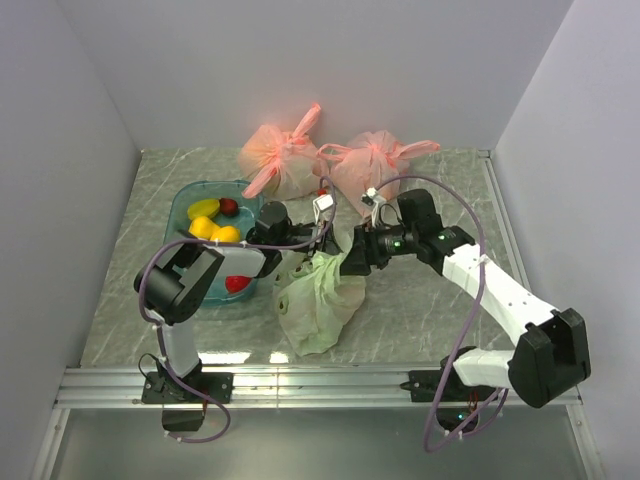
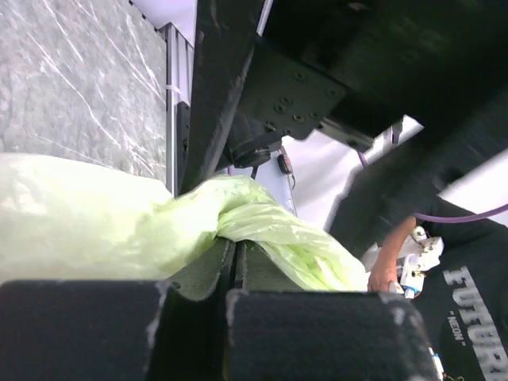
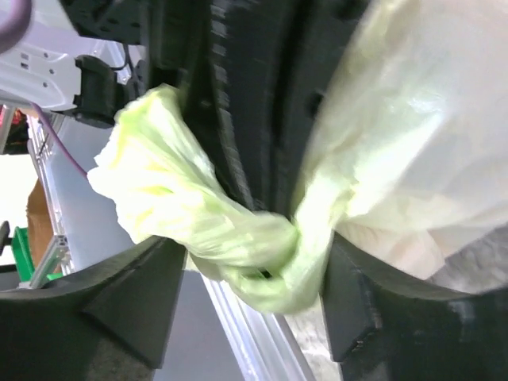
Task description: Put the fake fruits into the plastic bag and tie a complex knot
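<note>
The pale green plastic bag [image 1: 318,300] lies slumped on the table between both arms. My left gripper [image 1: 318,243] is shut on a fold of the bag's top [image 2: 262,226]; its jaws [image 2: 234,246] meet with thin plastic pinched between them. My right gripper [image 1: 342,258] stands open [image 3: 254,266], its fingers either side of a bunched twist of green plastic [image 3: 262,254]. Whether that twist is a tied knot I cannot tell. Yellow fake fruits [image 1: 207,226] and red ones [image 1: 237,283] lie in a blue tub. What the bag holds is hidden.
The blue tub [image 1: 185,205] stands to the left of the bag, under my left arm. Two tied salmon-pink bags [image 1: 280,155] [image 1: 375,165] sit at the back by the wall. A metal rail [image 1: 320,380] runs along the near edge.
</note>
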